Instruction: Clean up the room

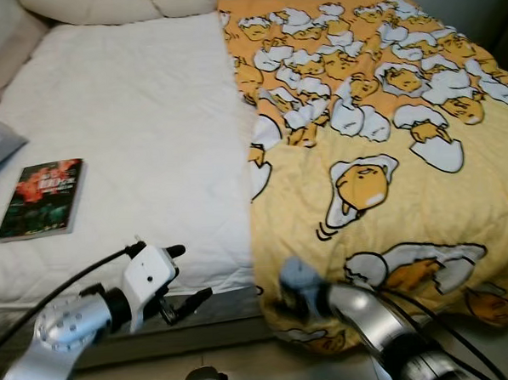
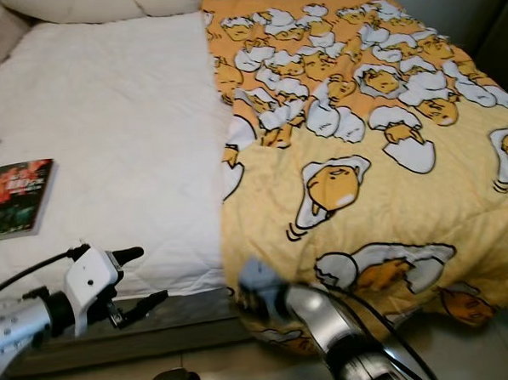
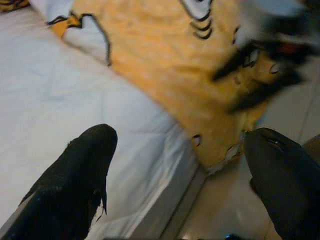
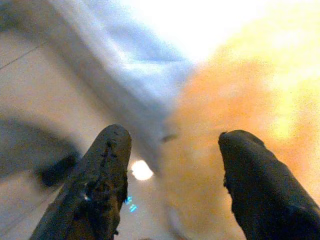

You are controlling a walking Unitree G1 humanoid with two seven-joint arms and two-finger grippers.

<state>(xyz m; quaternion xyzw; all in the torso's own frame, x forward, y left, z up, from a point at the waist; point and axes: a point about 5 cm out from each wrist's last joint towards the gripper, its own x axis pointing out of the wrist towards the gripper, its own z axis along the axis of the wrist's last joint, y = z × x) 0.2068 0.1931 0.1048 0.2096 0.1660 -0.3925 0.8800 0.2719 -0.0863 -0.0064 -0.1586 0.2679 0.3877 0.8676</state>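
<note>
Bed (image 1: 149, 144) with a white sheet lies ahead of both grippers, its foot edge just past their tips. The left gripper (image 1: 187, 274) hangs at that edge with its two black fingers (image 3: 75, 180) spread wide apart and nothing between them; through the gap the left wrist view shows white sheet, the hanging corner of the blanket and a strip of tiled floor (image 3: 235, 200).

The yellow blanket (image 1: 388, 149), printed with cartoon eggs, covers the half of the bed on the right gripper's side and drapes over the foot edge. Its long straight edge runs up the bed away from the grippers, just to the right of the left gripper. The right gripper (image 4: 172, 150) is blurred in the head views, low against the draped corner of the blanket. Its fingers (image 4: 260, 190) stand apart and empty, with blurred yellow cloth beyond one finger and floor beyond the other.

A book (image 1: 41, 198) with a dark red cover lies flat on the bare sheet, well to the left of the left gripper and farther up the bed. Pillows (image 1: 116, 5) sit at the far end.
</note>
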